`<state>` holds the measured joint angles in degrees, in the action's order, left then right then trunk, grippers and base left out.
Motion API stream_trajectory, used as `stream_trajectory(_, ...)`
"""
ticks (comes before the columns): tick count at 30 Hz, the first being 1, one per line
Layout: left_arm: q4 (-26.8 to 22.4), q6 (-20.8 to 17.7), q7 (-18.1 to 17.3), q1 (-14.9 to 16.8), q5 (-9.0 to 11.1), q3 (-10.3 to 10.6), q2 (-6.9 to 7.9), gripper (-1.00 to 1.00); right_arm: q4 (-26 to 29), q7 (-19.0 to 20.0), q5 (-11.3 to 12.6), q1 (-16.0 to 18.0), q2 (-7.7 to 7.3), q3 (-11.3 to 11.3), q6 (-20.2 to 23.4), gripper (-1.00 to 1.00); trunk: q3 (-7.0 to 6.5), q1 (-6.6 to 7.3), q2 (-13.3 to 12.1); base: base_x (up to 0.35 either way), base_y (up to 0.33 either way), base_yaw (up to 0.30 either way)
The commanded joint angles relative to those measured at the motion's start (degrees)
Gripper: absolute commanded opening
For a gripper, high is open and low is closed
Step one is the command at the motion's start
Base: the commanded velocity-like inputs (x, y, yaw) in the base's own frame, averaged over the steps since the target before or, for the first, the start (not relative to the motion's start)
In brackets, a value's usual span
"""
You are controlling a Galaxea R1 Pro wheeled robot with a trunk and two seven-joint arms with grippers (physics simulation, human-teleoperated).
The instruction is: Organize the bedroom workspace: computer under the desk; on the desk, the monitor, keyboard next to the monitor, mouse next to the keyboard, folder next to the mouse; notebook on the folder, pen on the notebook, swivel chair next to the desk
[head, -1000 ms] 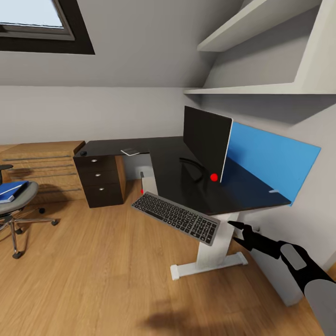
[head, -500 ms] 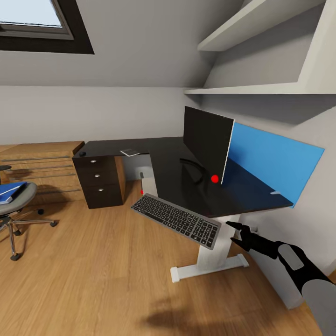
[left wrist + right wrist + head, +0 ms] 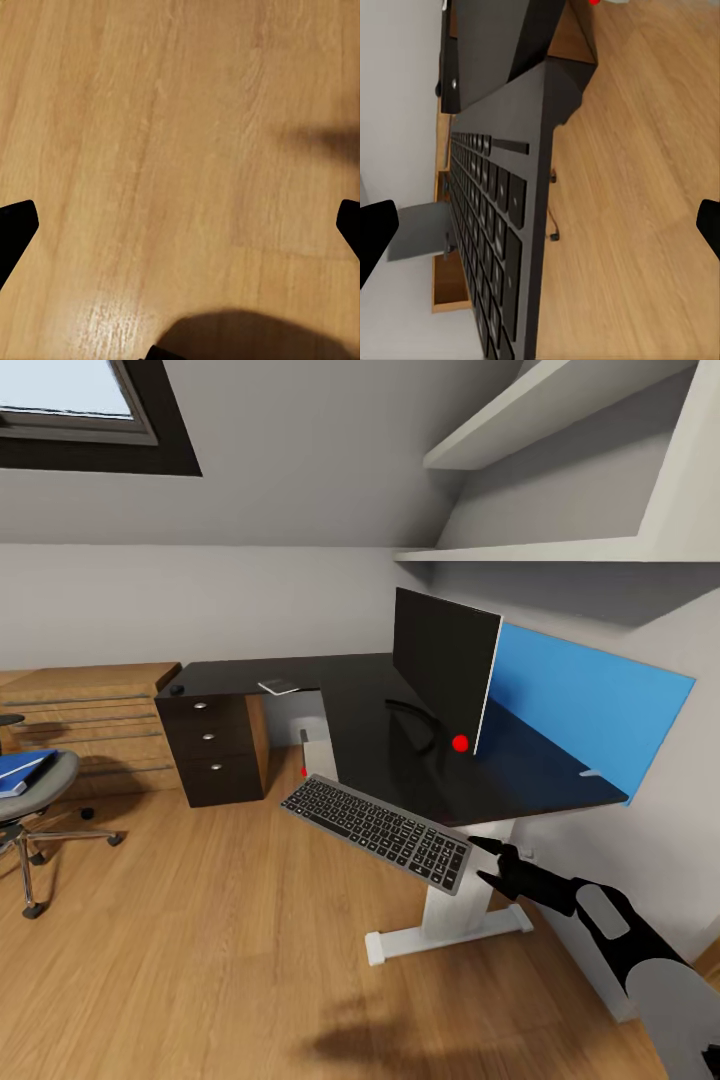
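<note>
The keyboard point(image 3: 378, 828) hangs tilted just below the front edge of the black desk point(image 3: 340, 705); what bears it is unclear. My right gripper point(image 3: 478, 860) is open, its fingertips just off the keyboard's right end. The right wrist view shows the keyboard point(image 3: 491, 225) close up between the spread fingers of the right gripper point(image 3: 540, 229). The monitor point(image 3: 445, 670) stands on the desk. A small black mouse point(image 3: 177, 689) lies at the desk's far left corner. The grey computer point(image 3: 314, 738) shows under the desk. The blue folder point(image 3: 20, 770) lies on the swivel chair point(image 3: 35, 810). My left gripper point(image 3: 180, 225) is open over bare floor.
A large blue panel point(image 3: 585, 705) leans on the wall behind the monitor. A small flat grey thing point(image 3: 278, 685) lies on the desk. A light-wood drawer chest point(image 3: 95, 720) stands left of the black drawer unit point(image 3: 212, 745). White shelves point(image 3: 560, 550) jut out above. The desk's white foot point(image 3: 445, 935) rests on the floor.
My right gripper has moved left and slightly up, closing in on the keyboard's right end. The view moved slightly closer early on. The keyboard has stayed put.
</note>
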<state>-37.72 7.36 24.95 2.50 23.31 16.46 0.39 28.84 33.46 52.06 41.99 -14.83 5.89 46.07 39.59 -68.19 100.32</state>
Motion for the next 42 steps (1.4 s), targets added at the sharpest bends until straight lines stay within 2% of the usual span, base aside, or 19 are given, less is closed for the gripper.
stream_trajectory(1, 0.0, 0.4, 0.4, 0.0, 0.6, 0.4, 0.05, 1.0, 0.0, 0.1, -0.1, 0.0, 0.04, 0.2, 0.3, 1.0, 0.05, 0.01, 0.0, 0.0, 0.0, 0.0)
stream_trajectory(8, 0.0, 0.4, 0.4, 0.0, 0.6, 0.4, 0.05, 1.0, 0.0, 0.1, 0.0, 0.0, 0.16, 0.2, 0.3, 1.0, 0.05, 0.01, 0.0, -0.094, 0.0, 0.0)
stream_trajectory(12, 0.0, 0.4, 0.4, 0.0, 0.6, 0.4, 0.05, 1.0, 0.0, 0.1, -0.1, 0.0, 0.92, 0.2, 0.3, 1.0, 0.05, 0.01, 0.0, -0.041, 0.0, 0.0)
stream_trajectory(29, 0.0, 0.4, 0.4, 0.0, 0.6, 0.4, 0.05, 1.0, 0.0, 0.1, -0.2, 0.0, 1.79, 0.2, 0.3, 1.0, 0.05, 0.01, 0.0, -0.003, 0.013, 0.0)
stream_trajectory(37, -2.6, 2.1, 0.0, 0.0, 0.6, 0.9, -0.06, 1.0, 0.1, 0.1, -0.3, 0.0, 1.91, 0.2, 0.2, 1.0, 0.05, 0.01, 0.0, 0.0, 0.004, 0.0)
stream_trajectory(42, -2.8, 2.2, 0.2, 0.0, 0.6, 0.9, -0.19, 1.0, 0.1, 0.1, -0.3, 0.0, 1.9, 0.2, 0.2, 1.0, 0.95, -1.09, 2.0, 0.0, 0.0, 0.0)
